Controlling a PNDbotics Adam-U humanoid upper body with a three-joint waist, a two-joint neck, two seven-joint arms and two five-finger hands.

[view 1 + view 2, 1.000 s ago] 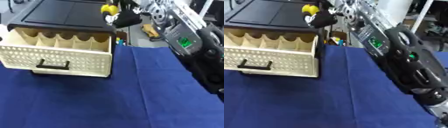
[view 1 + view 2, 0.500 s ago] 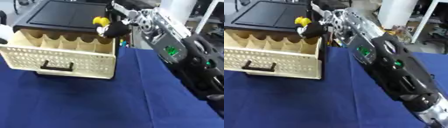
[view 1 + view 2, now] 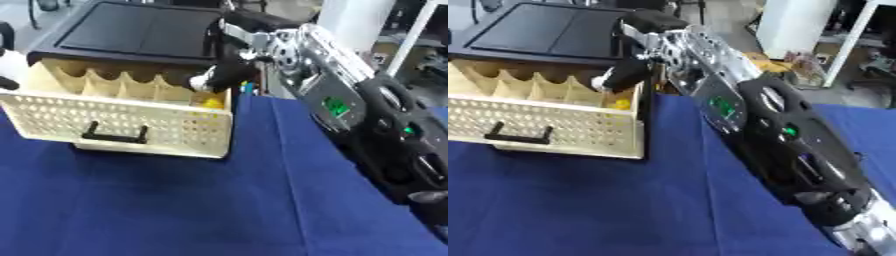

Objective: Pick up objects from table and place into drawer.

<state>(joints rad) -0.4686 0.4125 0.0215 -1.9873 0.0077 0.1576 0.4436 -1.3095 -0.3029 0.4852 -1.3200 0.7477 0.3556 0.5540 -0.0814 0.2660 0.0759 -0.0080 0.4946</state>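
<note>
A cream perforated drawer [image 3: 131, 122] with a black handle stands pulled out of a black cabinet [image 3: 131, 30]. My right hand [image 3: 627, 72] reaches in from the right and hovers over the drawer's rightmost compartment, fingers pointing left, nearly level, and relaxed. A small yellow object [image 3: 213, 103] lies in that compartment just under the fingertips, apart from them. A black and white part of my left hand [image 3: 7, 62] shows at the left edge beside the drawer.
A blue cloth [image 3: 175, 200] covers the table in front of the drawer. My right arm [image 3: 780, 135] crosses the right side of both views. Behind the table stand a white post [image 3: 785, 22] and floor clutter.
My right hand came down over the drawer's right end with the yellow object. The object now lies in the compartment, out of the fingers. The camera has also shifted.
</note>
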